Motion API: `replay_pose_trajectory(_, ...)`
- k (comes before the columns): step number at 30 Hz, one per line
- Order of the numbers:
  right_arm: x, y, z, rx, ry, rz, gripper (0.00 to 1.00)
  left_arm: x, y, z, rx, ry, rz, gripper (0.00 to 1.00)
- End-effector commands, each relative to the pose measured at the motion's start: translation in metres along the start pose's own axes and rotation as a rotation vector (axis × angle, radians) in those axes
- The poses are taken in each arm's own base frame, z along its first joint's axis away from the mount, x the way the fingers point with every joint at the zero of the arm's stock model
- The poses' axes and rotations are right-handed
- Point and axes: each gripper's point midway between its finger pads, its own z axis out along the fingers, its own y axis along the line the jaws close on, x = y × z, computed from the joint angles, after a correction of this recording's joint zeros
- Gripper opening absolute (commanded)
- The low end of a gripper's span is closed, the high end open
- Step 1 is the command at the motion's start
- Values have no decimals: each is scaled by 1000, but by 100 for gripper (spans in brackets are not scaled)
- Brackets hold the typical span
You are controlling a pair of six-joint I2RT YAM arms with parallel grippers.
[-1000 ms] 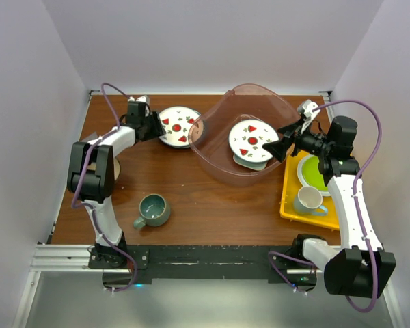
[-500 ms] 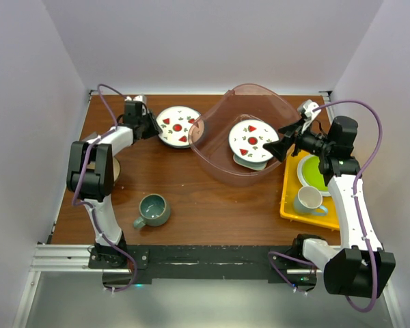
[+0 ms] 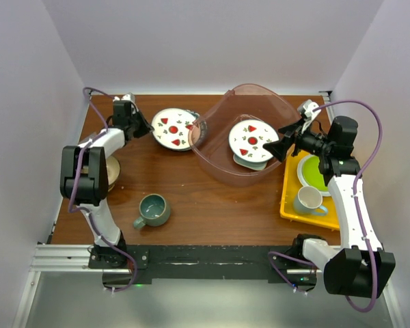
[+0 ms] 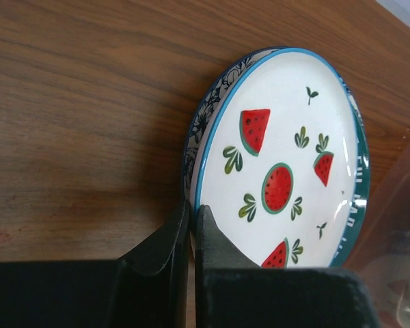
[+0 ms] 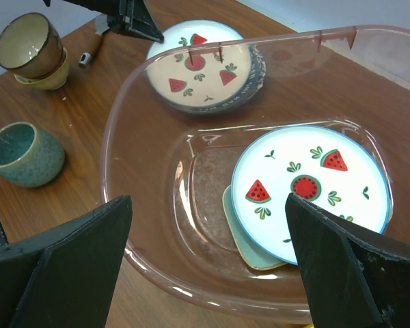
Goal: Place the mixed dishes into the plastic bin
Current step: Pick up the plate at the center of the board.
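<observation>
My left gripper [image 3: 145,130] is shut on the near-left rim of a white watermelon plate [image 3: 172,128] [image 4: 280,171]. That plate lies on a blue-patterned plate [image 4: 203,119], left of the plastic bin [image 3: 219,164] [image 5: 137,137]. Inside the bin, another watermelon plate [image 3: 251,141] [image 5: 311,191] rests on a mint dish [image 5: 249,246]. My right gripper [image 3: 281,140] [image 5: 206,205] hovers open over the bin's right side, holding nothing. A grey-teal mug [image 3: 153,210] [image 5: 24,154] stands at the front left. Stacked bowls [image 3: 111,172] [image 5: 31,44] sit half hidden behind my left arm.
A yellow tray [image 3: 290,205] at the right edge holds a lime-green plate [image 3: 313,174] and a white mug [image 3: 309,199]. White walls close in the table at the back and on both sides.
The left gripper has closed on the plate's rim. The left arm has swung left and the watermelon plate has shifted a little left with it. The right arm has not moved.
</observation>
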Motion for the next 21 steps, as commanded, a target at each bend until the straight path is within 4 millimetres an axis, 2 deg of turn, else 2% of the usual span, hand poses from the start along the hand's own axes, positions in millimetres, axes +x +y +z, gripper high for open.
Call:
replay_pose_trajectory(1, -18, 6, -4, -18, -42, -57, 98, -56, -45, -44, 182, -147, -17, 0)
replay_pose_trajectory(4, -18, 5, -5, -15, -43, -56, 98, -64, -55, -56, 230, -164, -39, 0)
replay_pose_trajectory(6, -18, 5, -5, -14, -42, -53, 98, -76, -52, -65, 249, -187, -66, 0)
replay_pose_trajectory(21, -16, 4, -4, -14, -42, -50, 98, -111, -67, -111, 366, -269, -137, 0)
